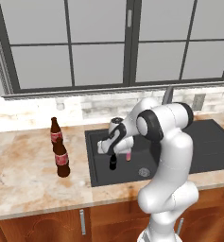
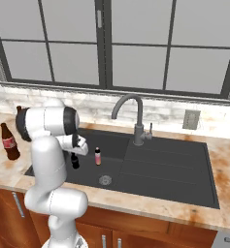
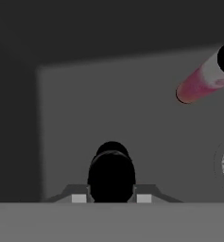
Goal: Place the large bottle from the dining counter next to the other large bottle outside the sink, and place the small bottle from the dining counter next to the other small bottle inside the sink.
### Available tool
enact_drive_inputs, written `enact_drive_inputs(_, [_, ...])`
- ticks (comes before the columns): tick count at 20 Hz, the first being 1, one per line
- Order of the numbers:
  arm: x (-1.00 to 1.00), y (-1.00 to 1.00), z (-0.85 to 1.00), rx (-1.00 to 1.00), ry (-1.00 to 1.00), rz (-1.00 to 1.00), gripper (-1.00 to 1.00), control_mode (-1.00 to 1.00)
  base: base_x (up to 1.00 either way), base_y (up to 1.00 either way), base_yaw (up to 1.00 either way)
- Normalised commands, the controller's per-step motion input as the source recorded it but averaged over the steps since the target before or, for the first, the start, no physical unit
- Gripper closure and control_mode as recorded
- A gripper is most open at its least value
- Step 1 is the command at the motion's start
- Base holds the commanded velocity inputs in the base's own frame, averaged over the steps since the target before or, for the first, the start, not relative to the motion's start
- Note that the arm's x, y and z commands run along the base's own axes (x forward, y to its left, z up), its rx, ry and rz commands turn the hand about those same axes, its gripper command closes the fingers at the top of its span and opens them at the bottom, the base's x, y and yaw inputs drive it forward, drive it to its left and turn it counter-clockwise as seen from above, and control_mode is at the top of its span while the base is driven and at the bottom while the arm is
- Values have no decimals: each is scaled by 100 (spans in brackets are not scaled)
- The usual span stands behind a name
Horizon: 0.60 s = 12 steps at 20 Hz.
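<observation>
The end effector (image 1: 113,155), pinching the small black bottle (image 1: 113,162) low inside the sink (image 1: 97,175) just left of the pink bottle (image 1: 128,155), should seat it upright on the basin floor before letting go.

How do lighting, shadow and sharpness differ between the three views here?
Left base view: even, soft light, the two brown bottles crisp. Right base view: equally flat, the faucet sharp. Hand view: dim, a darker band crossing the sink floor; the small black bottle is a featureless silhouette and the pink bottle looks stretched.
</observation>
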Motion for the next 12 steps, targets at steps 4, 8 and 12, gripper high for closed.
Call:
enact_drive_inputs(4, [0, 0, -23, 0, 0, 0, 100, -100, 0, 0, 0])
enact_drive_inputs(8, [0, 0, -16, 0, 0, 0, 100, -100, 0, 0, 0])
enact_drive_inputs(12, [0, 0, -15, 0, 0, 0, 100, -100, 0, 0, 0])
